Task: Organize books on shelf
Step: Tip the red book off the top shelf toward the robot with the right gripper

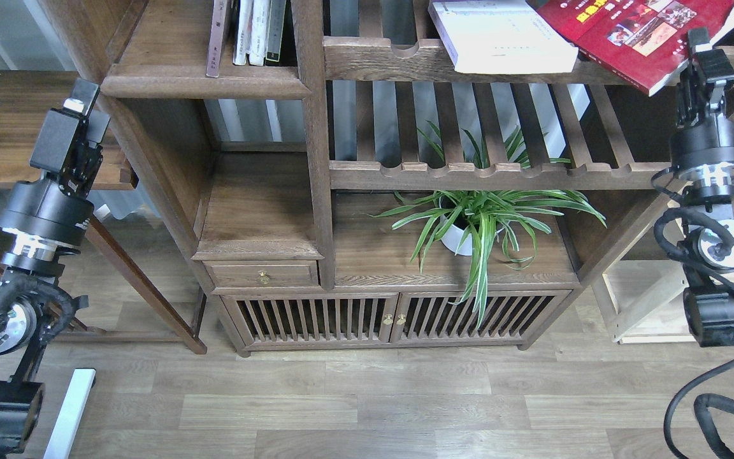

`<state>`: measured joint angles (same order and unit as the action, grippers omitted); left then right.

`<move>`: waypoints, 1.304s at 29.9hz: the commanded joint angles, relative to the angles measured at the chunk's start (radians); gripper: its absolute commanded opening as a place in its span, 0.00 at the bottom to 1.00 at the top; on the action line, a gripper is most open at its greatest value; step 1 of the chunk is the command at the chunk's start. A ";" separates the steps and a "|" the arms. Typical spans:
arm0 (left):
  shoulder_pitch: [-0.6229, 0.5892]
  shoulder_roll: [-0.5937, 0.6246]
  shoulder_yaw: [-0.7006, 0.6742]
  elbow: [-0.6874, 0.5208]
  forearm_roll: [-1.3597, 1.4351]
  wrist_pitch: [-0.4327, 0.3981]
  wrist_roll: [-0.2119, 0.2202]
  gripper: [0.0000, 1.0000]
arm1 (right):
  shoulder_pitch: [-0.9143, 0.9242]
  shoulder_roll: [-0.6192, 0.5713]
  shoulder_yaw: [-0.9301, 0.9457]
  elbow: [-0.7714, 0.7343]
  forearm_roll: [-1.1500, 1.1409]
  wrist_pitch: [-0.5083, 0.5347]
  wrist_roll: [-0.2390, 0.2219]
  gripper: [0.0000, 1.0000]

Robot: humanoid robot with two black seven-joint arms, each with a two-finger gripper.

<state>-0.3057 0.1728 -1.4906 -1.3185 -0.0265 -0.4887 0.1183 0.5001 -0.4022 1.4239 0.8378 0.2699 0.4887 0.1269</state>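
At the top right of the frame, a red book (644, 38) is tilted on the upper slatted rack (392, 60), its near corner jutting past the front rail. Just left of it, partly under its edge, lies a thick white book (501, 38). At upper left, the solid walnut shelf (208, 86) carries a maroon-brown book (217, 38) standing upright beside slim white and black books (259, 32). Near the red book's overhanging corner is the right claw (701, 54); I cannot tell whether its fingers are apart. At the left edge, the left claw (77, 108) stands clear of the bookcase, its state likewise unclear. Lower centre, a spider plant (482, 217) sits in a white pot.
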 commanded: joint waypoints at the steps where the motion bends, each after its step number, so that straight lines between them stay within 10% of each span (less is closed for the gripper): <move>1: 0.004 -0.001 0.000 0.005 0.000 0.000 0.000 0.99 | -0.005 0.000 -0.010 0.001 0.000 0.000 -0.004 0.21; 11: 0.004 -0.001 0.007 0.015 0.000 0.000 0.000 0.99 | -0.015 0.000 -0.008 0.003 0.003 0.000 -0.004 0.19; 24: 0.002 -0.003 0.012 0.022 0.000 0.000 0.003 0.99 | -0.021 -0.013 -0.036 0.011 -0.005 0.000 -0.015 0.57; 39: -0.001 -0.001 0.013 0.039 0.000 0.000 0.004 0.99 | 0.014 -0.010 -0.085 0.011 -0.023 0.000 -0.016 0.68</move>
<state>-0.3082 0.1703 -1.4759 -1.2836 -0.0260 -0.4887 0.1227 0.4955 -0.4187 1.3451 0.8483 0.2508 0.4887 0.1103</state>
